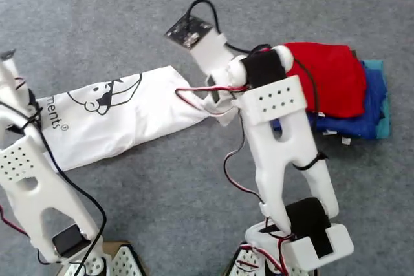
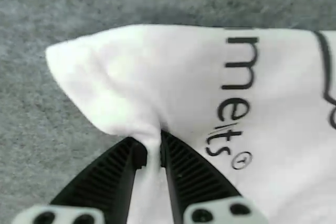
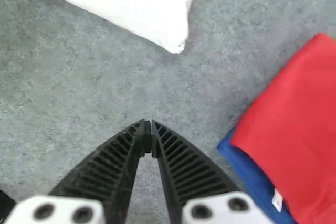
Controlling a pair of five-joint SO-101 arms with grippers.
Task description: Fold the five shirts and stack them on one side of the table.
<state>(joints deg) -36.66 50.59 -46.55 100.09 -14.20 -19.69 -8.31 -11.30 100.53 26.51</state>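
- Pinched in the left tool (image 2: 151, 153), the white shirt (image 2: 173, 82) looked soft, light and floppy; its corners seemed best to grip.
- Ahead of the right tool (image 3: 148, 128), pressed together and empty, lay one corner.

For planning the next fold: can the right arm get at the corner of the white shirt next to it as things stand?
Probably yes. The right arm has its jaws shut and empty over bare table, and the white shirt corner lies just ahead, nothing between. The red shirt lies aside.
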